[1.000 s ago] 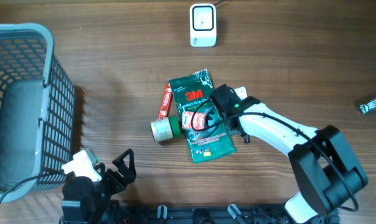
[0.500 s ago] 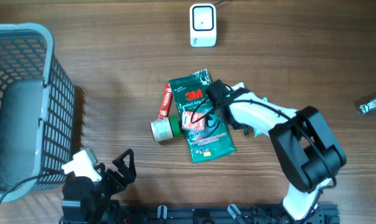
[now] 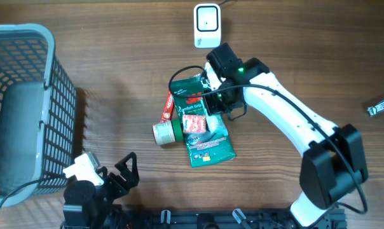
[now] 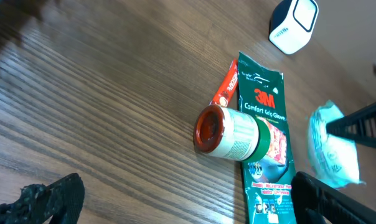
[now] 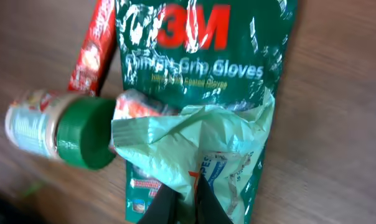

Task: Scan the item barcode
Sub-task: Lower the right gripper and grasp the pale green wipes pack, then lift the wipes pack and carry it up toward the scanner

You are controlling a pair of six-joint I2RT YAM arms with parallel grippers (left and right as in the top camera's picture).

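Wooden tabletop, brown and grained, under everything. At the far edge, a white scanner [image 3: 206, 25]; on the left, a grey basket [image 3: 27, 30]. In the middle, a small heap: green gloves packet [image 3: 208, 147], red tube [image 3: 169, 107], and a jar [image 3: 168, 131] with a green lid, lying on its side across the tube and the packet's edge. Off to the right and well apart, one more small packet [image 3: 381, 105].

Clenched tight on the edge of a pale green pouch [image 5: 200, 143]: the right gripper [image 5: 185, 202]. Pouch apparently raised off the heap, hanging over the gloves packet, nearer the scanner than the jar but not yet in front of it. No barcode to be made out on the side in view.

Parked low by the table's front edge, near the basket: the left gripper [image 3: 119, 177], spread wide and holding nothing.

By judgement, pick-up done, so roughly the first half. Left to do: carry the pouch to the scanner, turn the barcode toward its window, hold steady for the read. Likely snag: limp, crinkly film, so possibly a folded or hidden code.
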